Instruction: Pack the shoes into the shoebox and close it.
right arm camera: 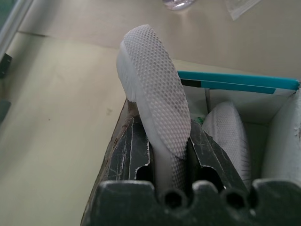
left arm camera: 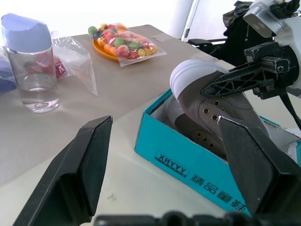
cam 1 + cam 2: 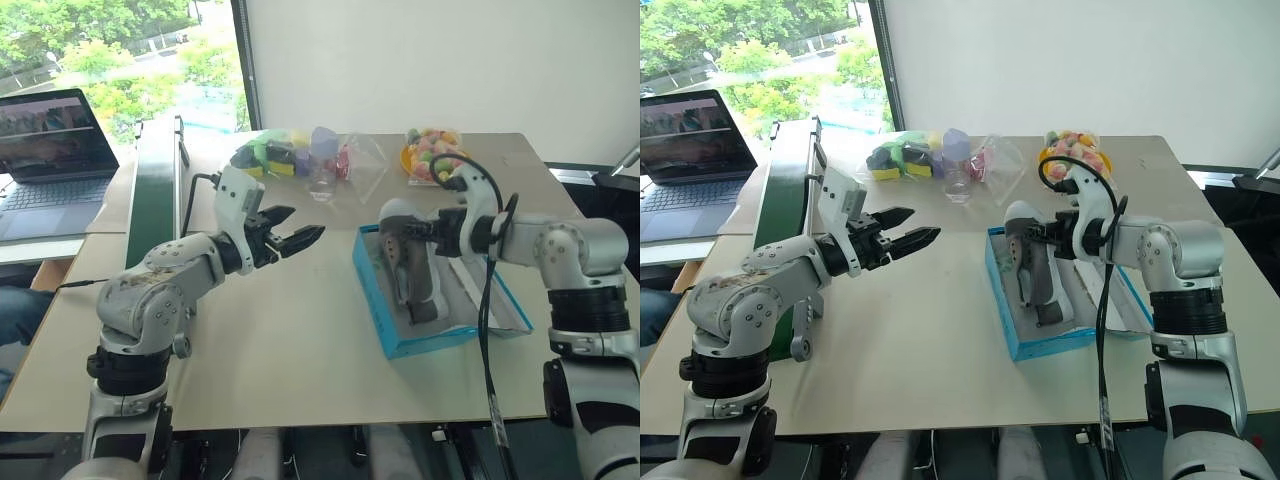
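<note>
The table (image 3: 300,380) fills the lower and middle frame of the eye views. At lower right centre on it lies the open blue shoebox (image 3: 420,345), its lid (image 3: 495,295) folded out flat to the right. One shoe (image 1: 228,129) lies inside the box. The other shoe (image 3: 410,270) sits over the box's left half, its pale mesh toe raised at the far end. The right gripper (image 3: 415,228), reaching in from the right at mid-frame, is clamped on this shoe; the right wrist view shows its fingers (image 1: 127,150) pressed on either side of the mesh toe.

Left of centre, the left gripper (image 3: 295,240) hangs above bare table, spread wide and holding nothing, pointing toward the box.

Farther back, a green conveyor belt (image 3: 155,190) runs along the table's left edge. At upper centre stand a clear bottle (image 3: 322,165) and a bag of coloured things (image 3: 270,155). To the upper right is an orange plate of bagged toy fruit. At far upper left, a laptop (image 3: 45,160).
</note>
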Available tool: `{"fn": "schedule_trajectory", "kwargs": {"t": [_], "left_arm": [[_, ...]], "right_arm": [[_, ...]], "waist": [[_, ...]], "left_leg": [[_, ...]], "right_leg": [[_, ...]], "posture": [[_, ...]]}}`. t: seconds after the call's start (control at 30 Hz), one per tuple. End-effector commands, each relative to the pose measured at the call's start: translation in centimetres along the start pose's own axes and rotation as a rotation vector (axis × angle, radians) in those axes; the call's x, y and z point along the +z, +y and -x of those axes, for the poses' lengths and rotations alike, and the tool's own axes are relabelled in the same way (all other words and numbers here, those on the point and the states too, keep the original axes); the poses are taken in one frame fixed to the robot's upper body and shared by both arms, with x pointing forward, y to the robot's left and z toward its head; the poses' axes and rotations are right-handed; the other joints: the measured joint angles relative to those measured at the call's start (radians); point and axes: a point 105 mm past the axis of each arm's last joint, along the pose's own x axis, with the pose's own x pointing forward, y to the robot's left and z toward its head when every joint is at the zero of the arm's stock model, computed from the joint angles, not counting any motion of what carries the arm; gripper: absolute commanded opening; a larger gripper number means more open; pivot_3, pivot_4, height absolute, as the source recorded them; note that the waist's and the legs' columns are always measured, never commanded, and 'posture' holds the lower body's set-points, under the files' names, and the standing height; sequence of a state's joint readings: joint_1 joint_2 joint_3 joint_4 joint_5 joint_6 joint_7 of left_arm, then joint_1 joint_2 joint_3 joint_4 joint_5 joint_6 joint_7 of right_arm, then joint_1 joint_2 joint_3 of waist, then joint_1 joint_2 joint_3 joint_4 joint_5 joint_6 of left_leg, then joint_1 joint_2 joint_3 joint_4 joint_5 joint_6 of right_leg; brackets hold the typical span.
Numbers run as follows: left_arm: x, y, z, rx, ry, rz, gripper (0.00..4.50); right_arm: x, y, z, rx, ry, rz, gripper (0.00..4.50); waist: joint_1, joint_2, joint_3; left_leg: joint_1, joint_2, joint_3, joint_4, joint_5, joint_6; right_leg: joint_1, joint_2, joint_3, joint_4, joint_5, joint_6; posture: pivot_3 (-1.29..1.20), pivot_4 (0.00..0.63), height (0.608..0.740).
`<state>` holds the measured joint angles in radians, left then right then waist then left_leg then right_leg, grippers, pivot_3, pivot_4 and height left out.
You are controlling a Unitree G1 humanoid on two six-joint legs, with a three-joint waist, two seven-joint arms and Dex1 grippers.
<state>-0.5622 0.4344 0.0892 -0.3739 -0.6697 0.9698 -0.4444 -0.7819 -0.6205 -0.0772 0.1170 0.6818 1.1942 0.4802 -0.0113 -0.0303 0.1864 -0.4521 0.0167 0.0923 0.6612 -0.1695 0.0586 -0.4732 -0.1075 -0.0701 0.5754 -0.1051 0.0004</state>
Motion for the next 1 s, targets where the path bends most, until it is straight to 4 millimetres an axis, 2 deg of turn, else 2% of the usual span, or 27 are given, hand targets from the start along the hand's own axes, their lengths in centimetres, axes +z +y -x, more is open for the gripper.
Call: {"fn": "schedule_trajectory", "kwargs": {"t": [0.03, 0.13, 0.33, 0.5, 0.6, 0.7, 0.87, 0.97, 1.0], "left_arm": [[1.3, -0.1, 0.3, 0.011, -0.054, -0.014, 3.86], [1.3, 0.0, 0.4, 0.017, -0.05, -0.017, 3.86], [1.2, 0.1, 0.4, 0.03, -0.046, -0.023, 3.86], [1.4, 0.0, 0.4, 0.03, -0.047, -0.033, 3.86], [1.4, -0.1, 0.5, 0.029, -0.041, -0.043, 3.86], [0.9, -0.6, 0.4, -0.002, -0.009, -0.066, 3.86], [-1.0, -1.4, 1.0, -0.093, 0.117, -0.183, 3.86], [-1.7, -1.7, 1.1, -0.133, 0.153, -0.218, 3.86], [-1.8, -1.8, 1.1, -0.147, 0.156, -0.225, 3.86]], "right_arm": [[-1.3, -0.4, 0.2, 0.023, -0.025, -0.041, 0.36], [-2.5, -1.0, -0.1, 0.004, -0.014, -0.078, 0.36], [-3.6, -0.5, -1.2, -0.016, 0.025, -0.027, 0.36], [-3.3, -0.6, -2.3, -0.134, 0.063, 0.199, 0.36], [-1.8, 0.8, -3.3, -0.201, 0.076, 0.449, 0.36], [-1.1, 2.4, -4.3, -0.205, 0.071, 0.567, 0.36], [-0.8, 4.7, -4.7, -0.159, 0.038, 0.593, 0.36], [-1.1, 4.8, -4.5, -0.147, 0.043, 0.569, 0.36], [-1.3, 4.7, -4.4, -0.143, 0.05, 0.559, 0.85]], "waist": [[0.001, 0.0, 0.0], [0.003, 0.0, 0.0], [0.002, 0.0, 0.0], [0.0, 0.0, 0.0], [-0.002, 0.0, 0.0], [-0.003, 0.0, 0.0], [-0.002, 0.0, 0.0], [-0.001, 0.0, 0.0], [0.0, 0.0, 0.0]], "left_leg": [[0.0, 0.0, 0.0, 0.0, 0.0, 0.0], [0.0, 0.0, 0.0, 0.0, 0.0, 0.0], [0.001, 0.0, 0.0, 0.0, 0.0, 0.0], [0.001, 0.0, 0.0, 0.0, 0.0, 0.0], [0.001, 0.0, 0.0, 0.0, 0.0, 0.0], [0.001, 0.0, 0.0, 0.0, 0.0, 0.0], [0.001, 0.0, 0.0, 0.0, 0.0, -0.001], [0.0, 0.0, 0.001, 0.0, 0.0, -0.001], [0.0, 0.0, 0.001, 0.0, 0.0, -0.001]], "right_leg": [[0.0, 0.0, 0.0, 0.0, 0.0, 0.0], [0.0, 0.0, 0.0, 0.0, 0.0, 0.0], [0.0, 0.0, 0.001, 0.0, -0.001, -0.001], [0.0, 0.0, 0.001, 0.001, -0.001, -0.001], [0.0, 0.0, 0.001, 0.0, -0.001, -0.002], [0.0, 0.0, 0.001, 0.001, -0.001, -0.002], [-0.001, 0.001, 0.001, 0.001, -0.001, -0.002], [-0.002, 0.001, 0.001, 0.001, -0.001, -0.002], [-0.002, 0.001, 0.001, 0.001, -0.001, -0.002]], "posture": [[0.0, 0.15, 0.738], [0.0, 0.15, 0.738], [0.0, 0.15, 0.738], [0.0, 0.15, 0.738], [0.0, 0.15, 0.738], [0.0, 0.15, 0.738], [0.0, 0.15, 0.738], [0.0, 0.15, 0.738], [0.0, 0.15, 0.738]]}}
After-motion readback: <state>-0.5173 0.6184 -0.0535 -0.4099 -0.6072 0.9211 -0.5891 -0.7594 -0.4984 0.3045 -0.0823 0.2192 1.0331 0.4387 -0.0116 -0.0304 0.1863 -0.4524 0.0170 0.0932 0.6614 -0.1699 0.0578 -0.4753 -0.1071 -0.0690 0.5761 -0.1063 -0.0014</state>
